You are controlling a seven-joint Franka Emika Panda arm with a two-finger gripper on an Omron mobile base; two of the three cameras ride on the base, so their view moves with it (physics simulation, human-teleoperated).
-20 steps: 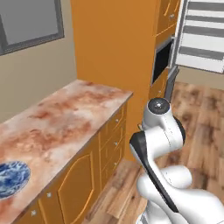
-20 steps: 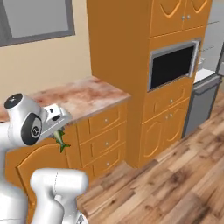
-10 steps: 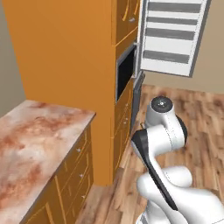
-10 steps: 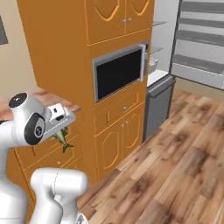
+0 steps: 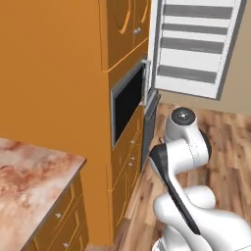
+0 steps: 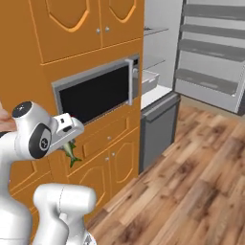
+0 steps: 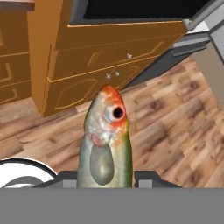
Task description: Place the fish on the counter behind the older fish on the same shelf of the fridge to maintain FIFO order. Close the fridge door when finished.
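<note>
My gripper [image 6: 69, 144] is shut on the fish [image 6: 72, 154], which hangs tail-down beside the arm, in front of the orange cabinet. In the hand view the greenish-silver fish [image 7: 107, 140] with its orange-topped head stands upright between the gripper [image 7: 107, 181] tips. The fridge [image 6: 159, 125] stands right of the microwave. Its white inside shows a pale shelf [image 6: 156, 30] and another below it. The fridge door [image 6: 210, 52] is swung wide open, grey bins facing me, and also appears as the fridge door [image 5: 196, 44]. The marbled counter [image 5: 29, 181] lies at lower left.
A tall orange cabinet [image 5: 59, 73] with a built-in microwave [image 6: 95, 93] stands between counter and fridge. Orange drawers and doors [image 7: 100, 57] are close ahead of the hand. Wooden floor [image 6: 191, 182] stretches open to the right. A pale drawer [image 6: 149, 81] sits inside the fridge.
The whole view has swung right as the base drove: the counter slid off to the left, and the microwave and open fridge came closer. The fish stays in my gripper.
</note>
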